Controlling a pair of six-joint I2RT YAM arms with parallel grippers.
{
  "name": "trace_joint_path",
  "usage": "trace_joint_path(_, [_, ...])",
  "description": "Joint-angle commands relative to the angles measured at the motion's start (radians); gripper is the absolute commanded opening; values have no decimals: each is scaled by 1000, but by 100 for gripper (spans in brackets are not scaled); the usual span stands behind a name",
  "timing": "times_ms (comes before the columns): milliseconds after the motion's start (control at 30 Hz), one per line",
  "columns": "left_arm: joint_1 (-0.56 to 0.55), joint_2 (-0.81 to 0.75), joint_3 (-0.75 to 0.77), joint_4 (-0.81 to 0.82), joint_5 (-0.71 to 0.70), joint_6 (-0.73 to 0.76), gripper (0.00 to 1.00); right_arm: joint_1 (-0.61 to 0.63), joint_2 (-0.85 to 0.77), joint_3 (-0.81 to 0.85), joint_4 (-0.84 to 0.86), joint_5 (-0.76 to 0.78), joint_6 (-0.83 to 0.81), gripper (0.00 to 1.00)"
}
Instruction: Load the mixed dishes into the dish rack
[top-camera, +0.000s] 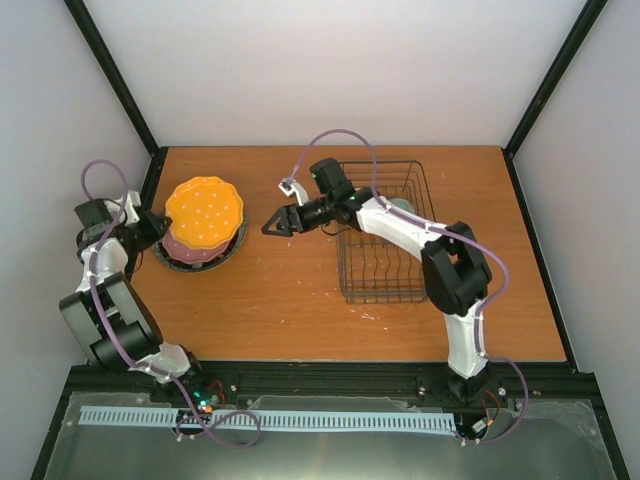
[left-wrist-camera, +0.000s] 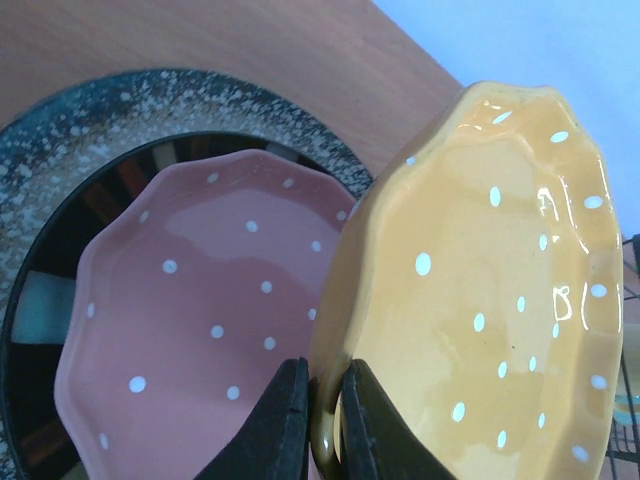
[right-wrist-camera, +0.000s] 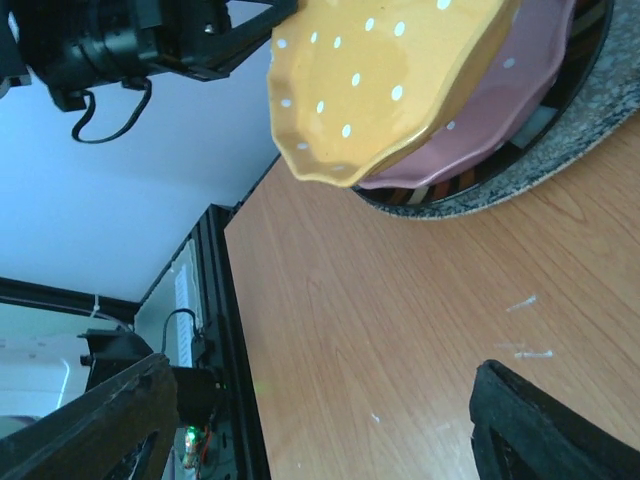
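Observation:
My left gripper (left-wrist-camera: 325, 420) is shut on the near rim of the orange-yellow plate (left-wrist-camera: 490, 300), which is tilted up off the maroon-pink speckled plate (left-wrist-camera: 200, 330). That pink plate lies in the larger grey speckled plate (left-wrist-camera: 90, 120). From above, the stack (top-camera: 204, 210) sits at the table's left, with the left gripper (top-camera: 158, 228) at its left edge. The right gripper (top-camera: 272, 225) hangs open over bare table, pointing at the stack from the right, nothing between its fingers (right-wrist-camera: 545, 430). The dish rack (top-camera: 385, 275) stands right of centre, with a pale bowl (top-camera: 400, 206) partly hidden by the right arm.
The right arm's forearm crosses above the dish rack's left side. Dark frame rails (top-camera: 150, 190) run along the table's left edge and front edge. White walls close in the back and sides. Bare wood (right-wrist-camera: 400, 330) lies between the plates and the rack.

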Motion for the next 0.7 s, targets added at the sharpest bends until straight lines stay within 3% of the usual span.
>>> trace_joint_path(0, [-3,-82,32,51,141,-32,1,20,86,97,66,-80,101,79])
trace_joint_path(333, [-3,-160,-11,46,193,-34,1,61,251,308,119,-116,229,79])
trace_joint_path(667, [-3,-204,-43,55,236,-41,1,97,357,454,60,-92,229,79])
